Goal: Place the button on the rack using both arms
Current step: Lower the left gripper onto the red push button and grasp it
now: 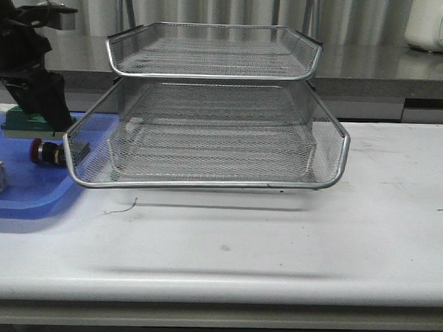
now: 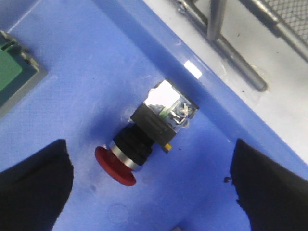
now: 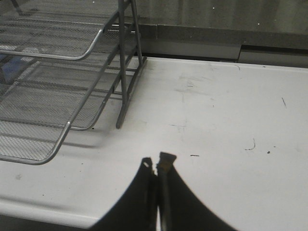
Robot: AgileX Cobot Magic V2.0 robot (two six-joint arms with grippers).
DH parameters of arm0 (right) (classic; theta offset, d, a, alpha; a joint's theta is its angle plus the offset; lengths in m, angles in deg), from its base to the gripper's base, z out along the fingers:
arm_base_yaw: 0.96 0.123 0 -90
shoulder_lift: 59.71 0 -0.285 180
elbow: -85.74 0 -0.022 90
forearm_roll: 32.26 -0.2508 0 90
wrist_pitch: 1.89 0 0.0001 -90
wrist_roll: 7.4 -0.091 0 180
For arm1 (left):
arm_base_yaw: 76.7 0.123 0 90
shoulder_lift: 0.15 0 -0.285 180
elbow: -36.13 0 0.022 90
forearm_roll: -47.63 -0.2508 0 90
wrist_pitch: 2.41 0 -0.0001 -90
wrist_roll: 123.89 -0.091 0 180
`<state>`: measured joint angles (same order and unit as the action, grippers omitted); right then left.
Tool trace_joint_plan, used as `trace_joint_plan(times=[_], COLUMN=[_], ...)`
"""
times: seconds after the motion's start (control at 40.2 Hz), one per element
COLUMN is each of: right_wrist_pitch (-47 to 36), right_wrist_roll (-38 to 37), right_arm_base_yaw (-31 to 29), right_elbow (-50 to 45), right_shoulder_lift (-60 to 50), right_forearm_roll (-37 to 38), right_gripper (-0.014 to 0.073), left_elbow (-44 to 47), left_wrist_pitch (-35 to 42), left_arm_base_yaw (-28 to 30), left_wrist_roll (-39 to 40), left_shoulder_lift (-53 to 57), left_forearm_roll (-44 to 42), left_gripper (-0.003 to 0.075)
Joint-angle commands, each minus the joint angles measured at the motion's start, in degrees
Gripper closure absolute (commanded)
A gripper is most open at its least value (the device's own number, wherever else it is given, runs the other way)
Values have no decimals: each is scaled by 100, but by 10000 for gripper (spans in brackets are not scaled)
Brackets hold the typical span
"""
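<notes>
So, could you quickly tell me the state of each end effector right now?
Left end effector: open, empty, above the button.
Right end effector: closed, holding nothing.

Even, soft overhead light on the white table (image 1: 277,242); broad faint shadow just in front of the rack (image 1: 208,129). Slight grain and softness throughout. Bright glare on the button (image 2: 144,139)'s clear end and the blue tray (image 2: 96,62) rim beside it. Near-black, blurred left fingers (image 2: 33,187).
</notes>
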<state>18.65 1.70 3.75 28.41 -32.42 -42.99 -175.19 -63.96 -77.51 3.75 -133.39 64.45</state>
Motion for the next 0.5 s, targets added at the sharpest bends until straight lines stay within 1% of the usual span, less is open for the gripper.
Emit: trace_joint_plan(times=[0.0, 0.149, 0.299, 0.473], right_wrist_pitch=[-433, -433, -433, -435], right_wrist_roll=[-2, -2, -2, -2], right_arm_base_yaw=[-6, -6, -6, -6], right_elbow=[149, 149, 149, 149], right_shoulder_lift=[34, 34, 34, 39], right_forearm_roll=[-1, -1, -1, -1], right_gripper=[654, 654, 654, 654], left_elbow=[-395, -652, -866, -1001], left_wrist_pitch=[25, 55, -11, -22], left_arm_base_yaw=[-88, -266, -391, -405], left_wrist_roll=[-7, -7, 14, 42], left_shoulder_lift=[155, -116, -371, -551], left_forearm_roll=[-32, -325, -350, -393], left_gripper=[91, 91, 91, 91])
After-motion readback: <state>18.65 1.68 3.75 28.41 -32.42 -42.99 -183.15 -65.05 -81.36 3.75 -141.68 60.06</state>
